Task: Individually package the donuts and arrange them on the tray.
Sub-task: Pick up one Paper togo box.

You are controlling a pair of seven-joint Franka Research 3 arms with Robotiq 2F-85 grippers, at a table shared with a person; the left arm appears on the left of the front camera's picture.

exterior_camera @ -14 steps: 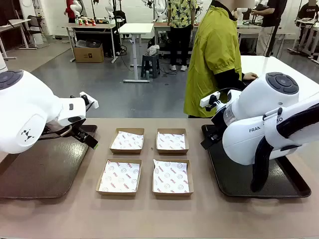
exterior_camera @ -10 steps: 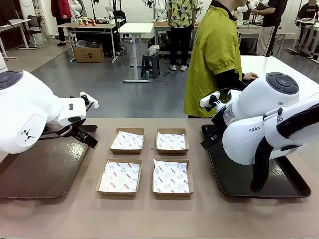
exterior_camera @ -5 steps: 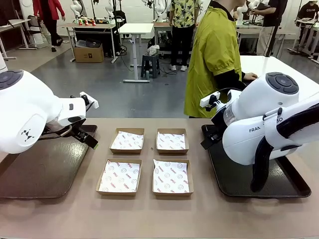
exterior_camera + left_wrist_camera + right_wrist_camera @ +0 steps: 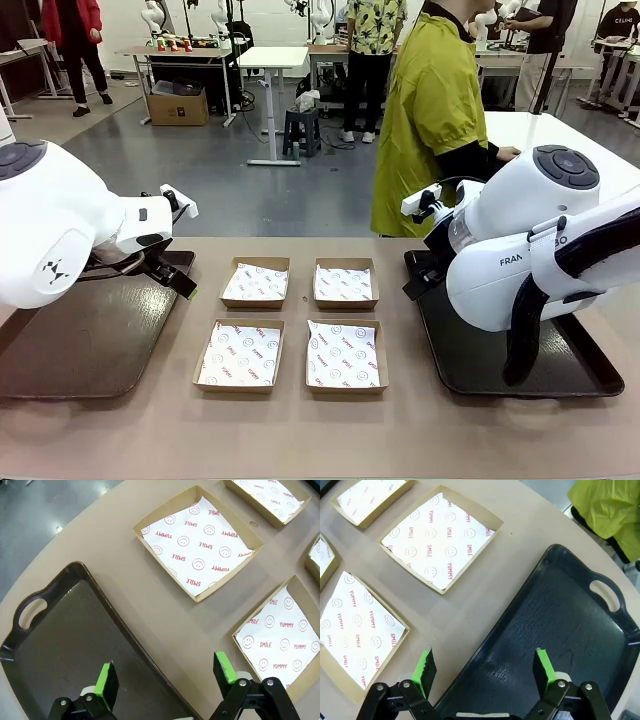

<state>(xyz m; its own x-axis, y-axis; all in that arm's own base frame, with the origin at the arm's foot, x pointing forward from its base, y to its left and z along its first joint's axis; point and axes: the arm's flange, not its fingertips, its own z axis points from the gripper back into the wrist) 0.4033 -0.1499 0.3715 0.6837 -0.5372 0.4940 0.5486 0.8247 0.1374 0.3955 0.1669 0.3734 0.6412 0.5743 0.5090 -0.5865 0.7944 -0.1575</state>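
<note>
The donuts are out of view. My left gripper [image 4: 176, 279] [image 4: 167, 672] hangs open over the inner edge of the left dark tray [image 4: 70, 345] [image 4: 65, 645], with nothing between its green pads. On the other side, my right gripper [image 4: 413, 287] [image 4: 482, 665] is open too, above the far inner corner of the right dark tray [image 4: 480, 365] [image 4: 560, 625], and holds nothing. Both trays are bare where they show.
Several brown cardboard boxes [image 4: 254, 282] [image 4: 197, 542] [image 4: 437, 537] lined with printed paper sit in a square block between the trays. A person in a yellow-green jacket [image 4: 430, 110] stands at the table's far side, one hand [image 4: 503, 153] on a white table behind.
Neither arm has moved and both grippers stay open. The person at the far side has shifted a little to the right.
</note>
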